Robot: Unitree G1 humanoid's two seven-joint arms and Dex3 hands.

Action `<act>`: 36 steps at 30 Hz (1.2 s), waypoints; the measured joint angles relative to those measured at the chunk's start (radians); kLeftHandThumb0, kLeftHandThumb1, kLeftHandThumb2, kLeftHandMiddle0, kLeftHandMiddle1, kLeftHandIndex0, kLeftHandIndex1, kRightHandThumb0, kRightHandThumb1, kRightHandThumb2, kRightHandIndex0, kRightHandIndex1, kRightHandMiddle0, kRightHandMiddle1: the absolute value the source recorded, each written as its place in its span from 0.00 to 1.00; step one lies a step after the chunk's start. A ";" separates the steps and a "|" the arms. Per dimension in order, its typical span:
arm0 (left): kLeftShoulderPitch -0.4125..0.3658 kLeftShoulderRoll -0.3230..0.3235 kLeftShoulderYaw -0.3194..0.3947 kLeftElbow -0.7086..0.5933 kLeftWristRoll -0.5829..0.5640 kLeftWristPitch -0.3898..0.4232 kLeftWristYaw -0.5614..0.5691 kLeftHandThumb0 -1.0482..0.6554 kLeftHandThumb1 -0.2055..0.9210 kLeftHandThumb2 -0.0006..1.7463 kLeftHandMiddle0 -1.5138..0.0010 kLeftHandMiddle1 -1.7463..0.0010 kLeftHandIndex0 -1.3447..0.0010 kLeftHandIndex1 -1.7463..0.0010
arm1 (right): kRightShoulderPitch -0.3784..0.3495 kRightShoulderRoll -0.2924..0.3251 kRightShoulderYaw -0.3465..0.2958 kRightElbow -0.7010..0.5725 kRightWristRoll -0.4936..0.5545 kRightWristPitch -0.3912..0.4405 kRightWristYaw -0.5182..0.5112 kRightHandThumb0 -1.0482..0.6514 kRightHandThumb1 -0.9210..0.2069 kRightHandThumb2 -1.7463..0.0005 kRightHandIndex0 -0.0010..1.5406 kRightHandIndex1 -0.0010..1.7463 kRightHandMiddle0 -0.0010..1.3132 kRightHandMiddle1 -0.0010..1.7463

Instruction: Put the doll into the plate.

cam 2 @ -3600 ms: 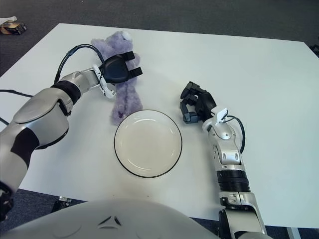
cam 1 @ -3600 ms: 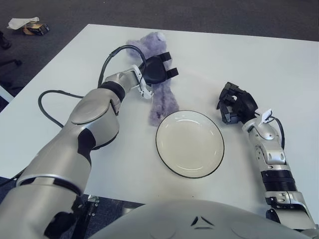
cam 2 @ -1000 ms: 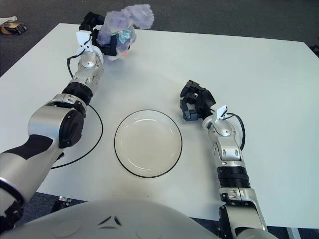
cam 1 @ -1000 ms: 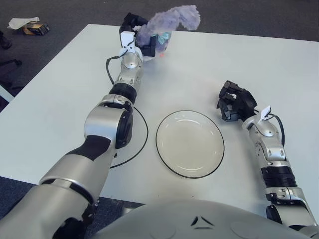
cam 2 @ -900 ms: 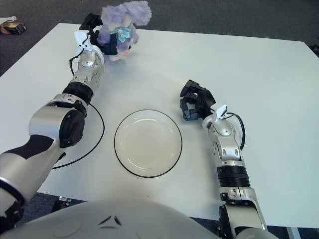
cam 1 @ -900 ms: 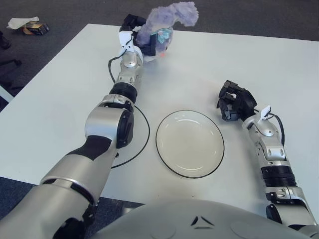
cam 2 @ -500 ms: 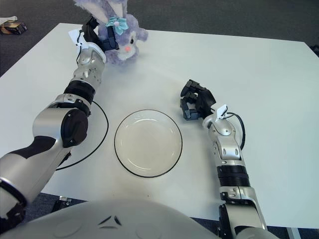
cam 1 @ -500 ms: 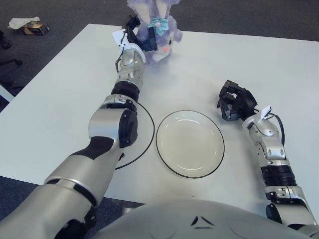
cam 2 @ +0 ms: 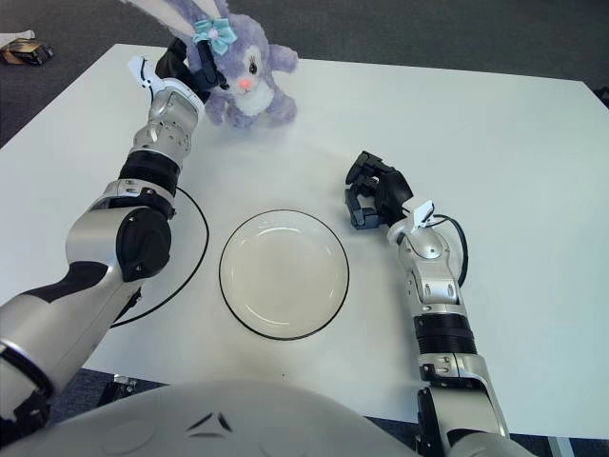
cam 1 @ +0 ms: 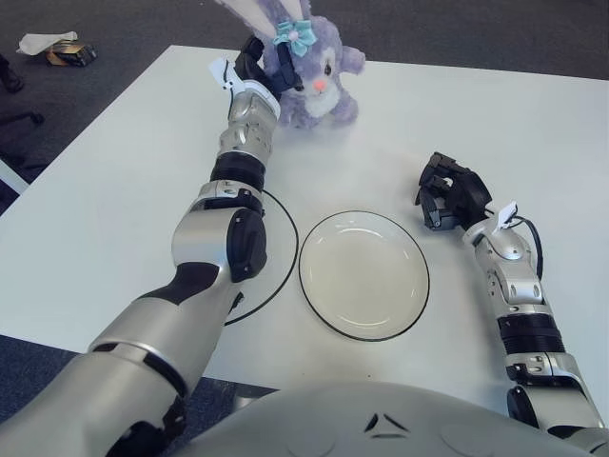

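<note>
At the far side of the white table (cam 1: 114,171), the left hand (cam 1: 255,67) clamps its fingers on the purple rabbit doll (cam 1: 314,76), which it holds upright (face toward the camera, a blue bow by one ear), well beyond the plate (cam 1: 363,274). The plate sits bare near the table's front edge. The right hand (cam 1: 449,193) shows just right of the plate, its fingers curled together around nothing. A black cable (cam 1: 271,276) loops beside the plate's left rim.

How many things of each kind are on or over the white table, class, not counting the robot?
Toy rabbit: 1, purple, held by the left robot hand
Plate: 1
Total: 2
</note>
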 measured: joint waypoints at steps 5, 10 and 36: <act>0.014 -0.028 0.040 -0.073 -0.068 0.077 0.031 0.61 0.20 0.92 0.41 0.08 0.55 0.00 | -0.007 0.001 -0.011 0.013 0.003 -0.001 0.000 0.61 0.59 0.20 0.35 1.00 0.40 1.00; 0.042 -0.052 0.048 -0.145 -0.098 0.127 0.046 0.61 0.21 0.92 0.43 0.07 0.56 0.00 | -0.020 0.011 -0.027 0.034 0.008 -0.001 -0.009 0.61 0.60 0.20 0.36 1.00 0.41 1.00; 0.104 -0.104 0.123 -0.293 -0.260 0.350 0.294 0.61 0.25 0.91 0.48 0.01 0.58 0.00 | -0.170 -0.042 0.026 0.144 -0.417 -0.062 -0.385 0.61 0.46 0.30 0.29 1.00 0.31 1.00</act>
